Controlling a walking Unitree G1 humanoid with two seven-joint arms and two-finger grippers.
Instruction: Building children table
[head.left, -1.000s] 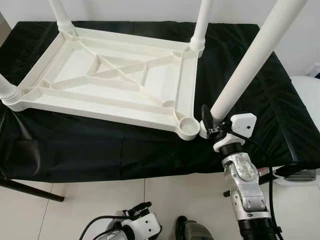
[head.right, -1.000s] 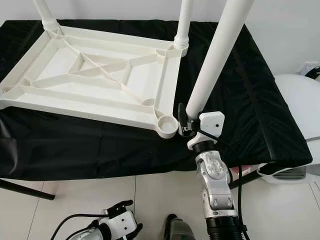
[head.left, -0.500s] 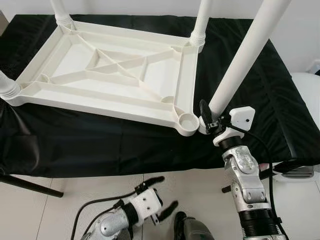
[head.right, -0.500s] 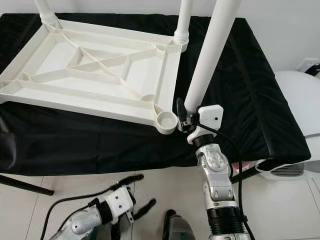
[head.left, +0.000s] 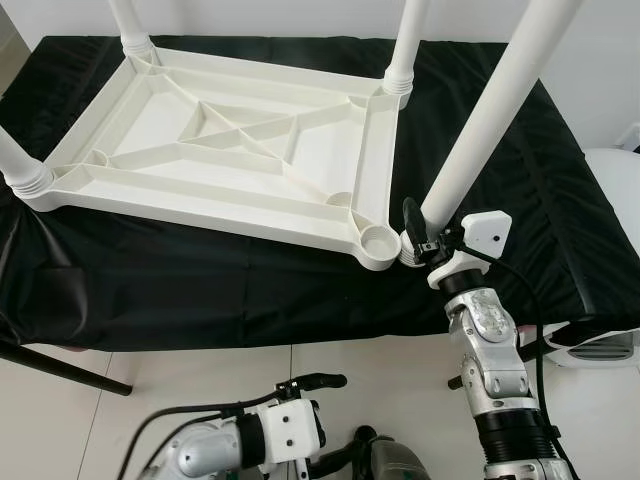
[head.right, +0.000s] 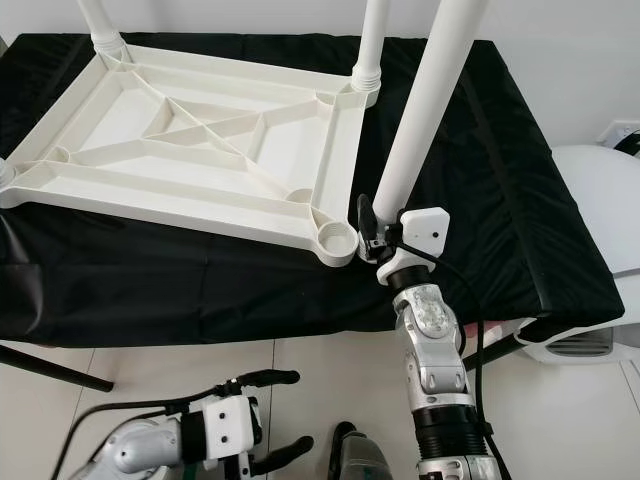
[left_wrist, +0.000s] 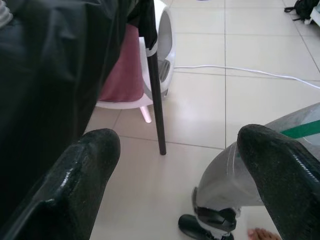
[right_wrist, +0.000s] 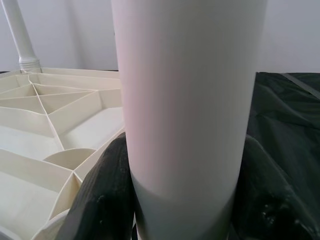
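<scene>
The white table top (head.left: 230, 150) lies upside down on a black cloth (head.left: 150, 290). Legs stand in three of its corners. The near right corner socket (head.left: 378, 240) holds nothing. My right gripper (head.left: 420, 243) is shut on the fourth white leg (head.left: 485, 120), gripping it near the lower end. That end is just right of the socket, and the leg leans up and to the right. In the right wrist view the leg (right_wrist: 185, 100) sits between both black fingers (right_wrist: 107, 190). My left gripper (head.left: 335, 420) hangs low over the floor, open, with nothing in it (left_wrist: 175, 165).
A white rounded appliance (head.left: 615, 180) stands to the right of the covered surface. A black support leg (head.left: 60, 365) slants across the tiled floor at the left. The left wrist view shows a black leg (left_wrist: 155, 100) and a white cable (left_wrist: 240, 70) on the tiles.
My left gripper rose into view, opened and turned near the floor. My right gripper still holds the leg beside the socket. The camera shifted slightly.
</scene>
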